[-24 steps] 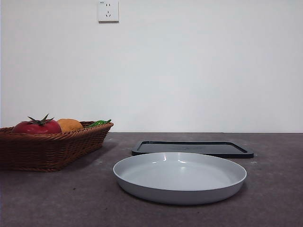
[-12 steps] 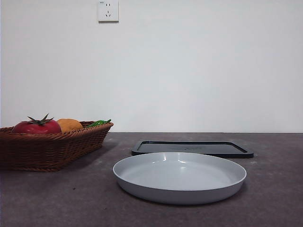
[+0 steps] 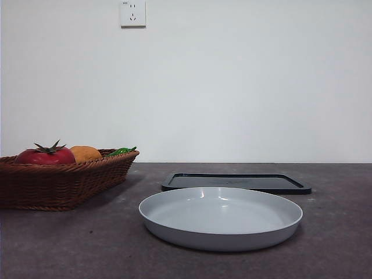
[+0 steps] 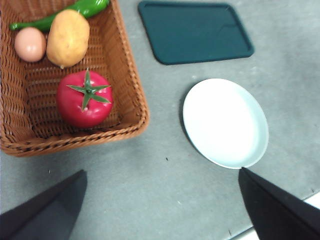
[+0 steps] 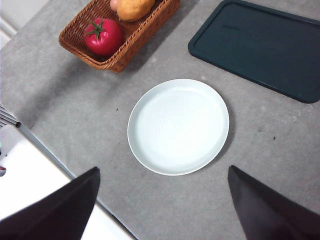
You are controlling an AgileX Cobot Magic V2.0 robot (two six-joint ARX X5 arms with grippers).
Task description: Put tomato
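Gleaming round tomato (image 4: 84, 99), woven basket (image 4: 131, 95)

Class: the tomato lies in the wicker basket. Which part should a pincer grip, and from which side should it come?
Probably the round red body of the tomato, from above. Its green stem points up, and the basket walls block sideways entry. Close on the widest part, below the stem, away from the potato.
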